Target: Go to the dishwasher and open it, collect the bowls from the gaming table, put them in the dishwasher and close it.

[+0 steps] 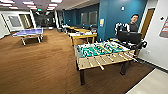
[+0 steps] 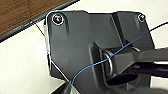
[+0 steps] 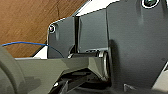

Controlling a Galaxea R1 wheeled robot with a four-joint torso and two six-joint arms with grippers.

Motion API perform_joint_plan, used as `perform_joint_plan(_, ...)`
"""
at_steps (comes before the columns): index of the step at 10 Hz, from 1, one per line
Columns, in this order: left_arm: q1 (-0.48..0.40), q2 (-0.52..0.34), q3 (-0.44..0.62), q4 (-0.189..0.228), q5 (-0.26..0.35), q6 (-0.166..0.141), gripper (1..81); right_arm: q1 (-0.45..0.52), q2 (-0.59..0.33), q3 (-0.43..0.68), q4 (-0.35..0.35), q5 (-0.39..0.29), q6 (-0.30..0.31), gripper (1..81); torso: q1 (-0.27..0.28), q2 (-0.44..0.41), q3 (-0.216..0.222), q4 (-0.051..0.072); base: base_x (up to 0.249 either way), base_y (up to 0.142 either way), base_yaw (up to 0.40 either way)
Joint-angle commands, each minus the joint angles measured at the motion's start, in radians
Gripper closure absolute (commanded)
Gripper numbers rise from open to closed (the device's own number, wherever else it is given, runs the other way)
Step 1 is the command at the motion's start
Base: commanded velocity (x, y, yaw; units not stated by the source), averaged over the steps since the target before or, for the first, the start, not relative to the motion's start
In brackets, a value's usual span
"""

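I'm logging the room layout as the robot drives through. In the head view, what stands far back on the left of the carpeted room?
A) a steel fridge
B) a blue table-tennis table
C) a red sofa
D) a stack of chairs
B: a blue table-tennis table stands far back on the left on the brown carpet, while the table-football table with its green field is nearer, to the right.

foosball table green field, tan sides | carpet brown | wall teal
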Motion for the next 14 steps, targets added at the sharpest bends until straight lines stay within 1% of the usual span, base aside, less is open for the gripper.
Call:
perform_joint_plan(1, -0.034, -0.018, 0.001, 0.008, 0.054, 0.001, 1.0, 0.043, 0.001, 0.008, -0.014, -0.049, -0.005, 1.0, 0.0, 0.0, 0.0, 0.0, 0.0, 0.0, 0.35)
perform_joint_plan(6, -0.033, -0.015, 0.001, 0.011, 0.056, 0.001, 1.0, 0.045, 0.017, -0.02, -0.015, -0.049, -0.006, 1.0, 0.0, 0.0, 0.0, 0.0, 0.0, 0.0, 0.35)
perform_joint_plan(14, -0.033, -0.009, 0.001, 0.012, 0.059, 0.001, 1.0, 0.046, 0.018, -0.021, -0.026, -0.049, -0.006, 1.0, -0.001, 0.0, 0.0, 0.0, 0.0, 0.0, 0.317)
